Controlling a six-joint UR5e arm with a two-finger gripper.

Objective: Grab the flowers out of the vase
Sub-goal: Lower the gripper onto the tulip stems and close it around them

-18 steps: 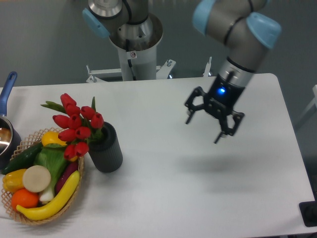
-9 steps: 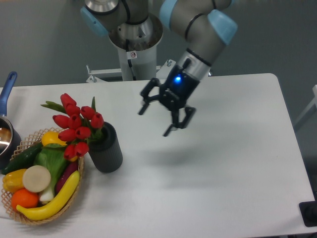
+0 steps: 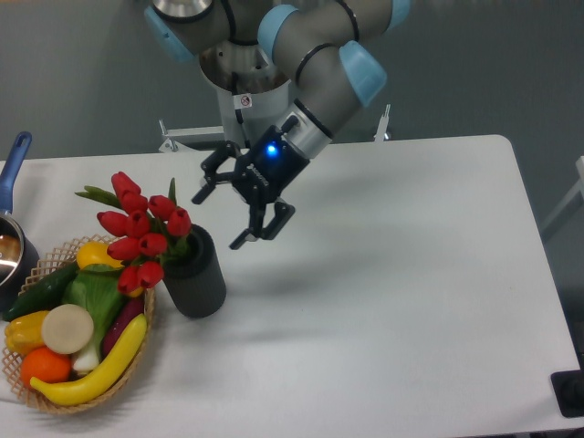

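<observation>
Red tulip flowers [image 3: 139,227] with green leaves lean out to the left of the dark grey vase [image 3: 197,276], which stands upright on the white table beside the basket. My gripper [image 3: 219,218] hangs open above the table, just to the right of the flowers and above the vase's mouth. Its fingers [image 3: 239,241] hold nothing and do not touch the flowers.
A wicker basket [image 3: 68,351] of fruit and vegetables sits at the front left, close to the vase's left side. A blue-handled metal pot [image 3: 11,239] stands at the left edge. The arm's base [image 3: 246,91] rises behind the table's far edge.
The gripper has swept left across the table, from the right half to just beside the flowers, staying open. Flowers and vase have not moved.
</observation>
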